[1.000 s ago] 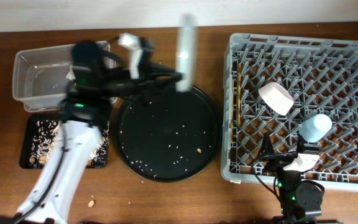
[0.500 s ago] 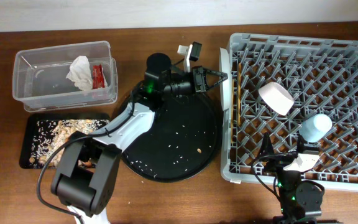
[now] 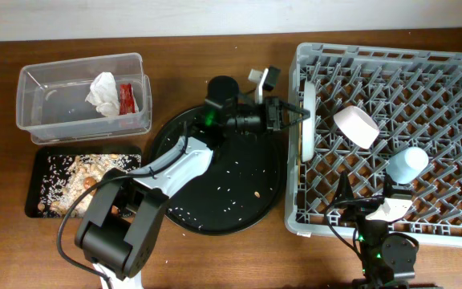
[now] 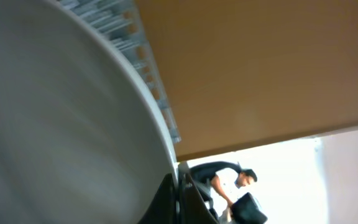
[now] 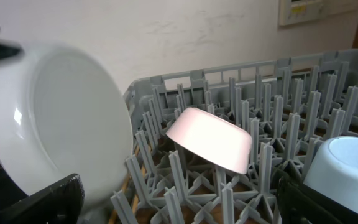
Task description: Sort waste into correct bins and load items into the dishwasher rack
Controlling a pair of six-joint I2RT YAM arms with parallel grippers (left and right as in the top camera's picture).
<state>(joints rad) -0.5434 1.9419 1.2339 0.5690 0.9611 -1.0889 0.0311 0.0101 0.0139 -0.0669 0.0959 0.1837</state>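
My left gripper point(image 3: 293, 115) is shut on the rim of the wider white dish point(image 3: 306, 120) and holds it on edge among the pegs at the left side of the grey dishwasher rack point(image 3: 375, 53). In the left wrist view the dish point(image 4: 61, 124) fills the left part of the frame, with the fingers point(image 4: 179, 196) pinching its rim. The white bowl point(image 3: 356, 127) and light-blue cup point(image 3: 407, 164) lie in the rack. The dish point(image 5: 61, 118), bowl point(image 5: 213, 140), cup point(image 5: 347, 165) and a chopstick point(image 5: 131, 177) show in the right wrist view. My right gripper point(image 5: 179, 208) is open and empty at the rack's front edge.
The clear tub point(image 3: 54, 120) holds the napkin point(image 3: 103, 90) and red wrapper point(image 3: 126, 98). The shallow black tray point(image 3: 37, 172) holds rice scraps. The round black tray point(image 3: 215, 217) carries loose grains and an orange piece point(image 3: 257, 195). Another orange bit point(image 3: 119, 261) lies on the table.
My left arm swung right with the dish, from over the round tray to the rack's left side. The dish now stands among the pegs. The right arm stayed still.
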